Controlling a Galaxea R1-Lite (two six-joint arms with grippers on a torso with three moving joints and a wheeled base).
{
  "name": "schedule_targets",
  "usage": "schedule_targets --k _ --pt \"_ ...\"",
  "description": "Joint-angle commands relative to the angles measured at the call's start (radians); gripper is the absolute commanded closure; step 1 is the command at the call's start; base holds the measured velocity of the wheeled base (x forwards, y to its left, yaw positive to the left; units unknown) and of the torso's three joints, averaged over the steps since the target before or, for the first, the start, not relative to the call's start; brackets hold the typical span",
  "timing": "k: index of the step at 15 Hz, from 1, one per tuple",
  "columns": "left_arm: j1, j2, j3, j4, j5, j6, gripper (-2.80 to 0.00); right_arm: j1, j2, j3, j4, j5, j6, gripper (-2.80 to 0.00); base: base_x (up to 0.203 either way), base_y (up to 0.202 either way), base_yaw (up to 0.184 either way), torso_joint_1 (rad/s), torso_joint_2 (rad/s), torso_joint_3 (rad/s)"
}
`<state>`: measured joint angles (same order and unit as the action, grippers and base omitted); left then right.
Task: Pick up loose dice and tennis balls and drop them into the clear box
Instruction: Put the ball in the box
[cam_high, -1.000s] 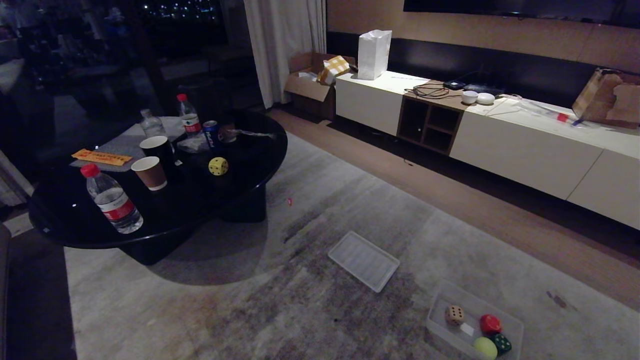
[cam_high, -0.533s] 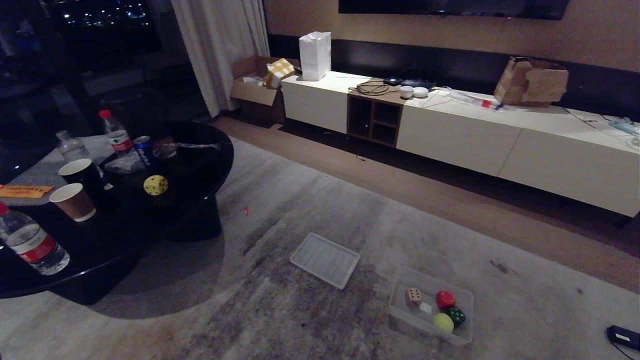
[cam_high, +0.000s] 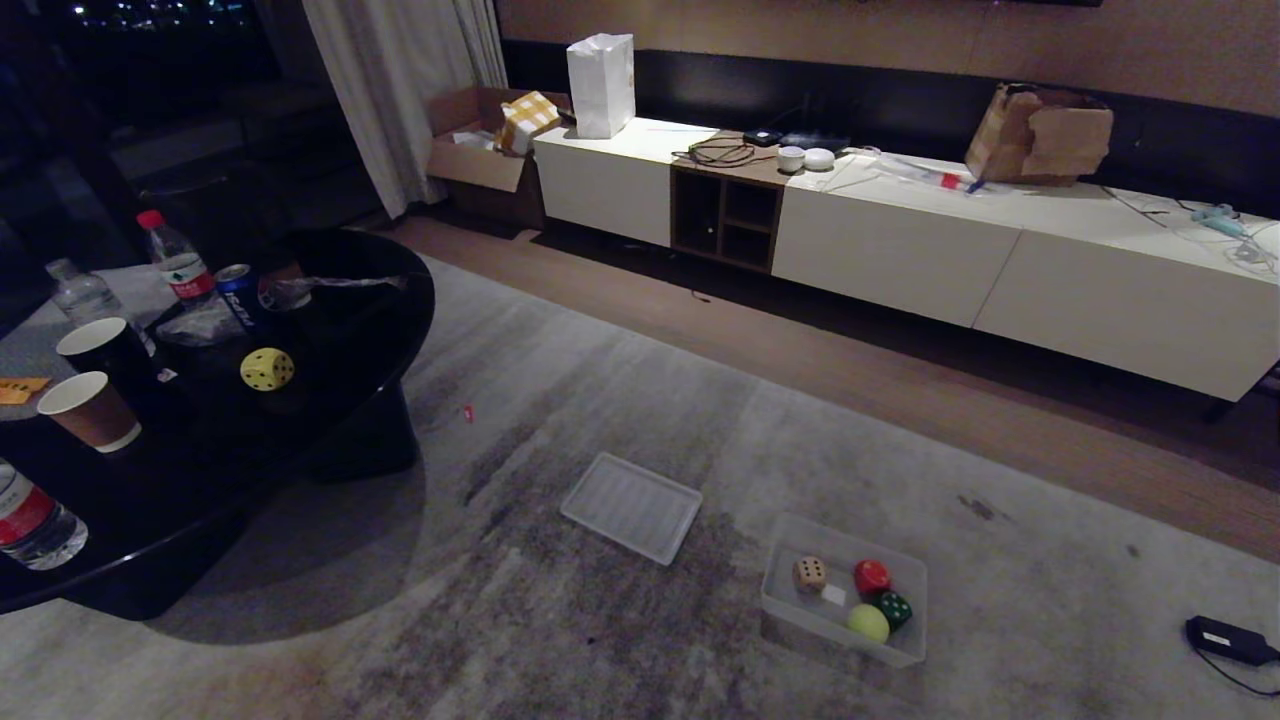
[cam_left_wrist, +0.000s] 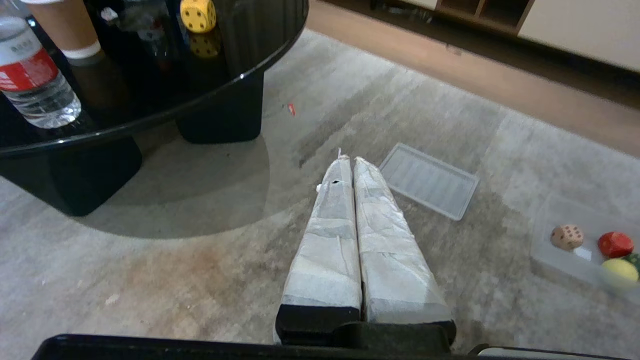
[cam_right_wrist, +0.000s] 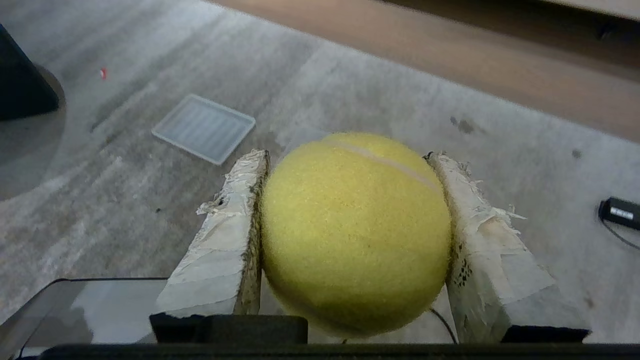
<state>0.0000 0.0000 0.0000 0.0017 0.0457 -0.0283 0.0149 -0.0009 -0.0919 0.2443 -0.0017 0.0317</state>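
Note:
My right gripper (cam_right_wrist: 348, 156) is shut on a fuzzy yellow-green tennis ball (cam_right_wrist: 355, 230), held above the grey carpet. The clear box (cam_high: 800, 618) stands on the carpet at the lower right. It holds a cream die (cam_high: 809, 573), another tennis ball (cam_high: 868, 622), a red die (cam_high: 871, 576) and a dark green die (cam_high: 893, 609). A yellow die (cam_high: 267, 369) rests on the black round table (cam_high: 330, 440) at the left. My left gripper (cam_left_wrist: 348, 159) is shut and empty above the carpet, with the yellow die (cam_left_wrist: 198, 15) far ahead of it and the clear box (cam_left_wrist: 560, 210) off to one side. Neither arm shows in the head view.
The flat ribbed lid (cam_high: 632, 506) lies on the carpet between table and box. Bottles, paper cups (cam_high: 92, 411) and a can crowd the table. A long white cabinet (cam_high: 900, 250) lines the far wall. A black adapter with cord (cam_high: 1225, 638) lies at the far right.
The whole head view has swung: table and bottles slid to the left, and the box and cabinet came further into view. The things themselves lie where they were.

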Motion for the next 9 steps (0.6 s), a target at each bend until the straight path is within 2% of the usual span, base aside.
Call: schedule_targets --k 1,9 --pt "0.000 0.002 0.002 0.000 -0.001 0.002 0.00 0.000 0.001 0.000 0.001 0.000 0.002 0.00 0.000 0.000 0.000 0.007 0.00 -0.202" --pt "0.000 0.002 0.002 -0.002 0.000 0.001 0.00 0.000 0.001 0.000 0.001 0.000 0.004 0.00 0.000 0.000 0.000 0.003 0.00 -0.196"
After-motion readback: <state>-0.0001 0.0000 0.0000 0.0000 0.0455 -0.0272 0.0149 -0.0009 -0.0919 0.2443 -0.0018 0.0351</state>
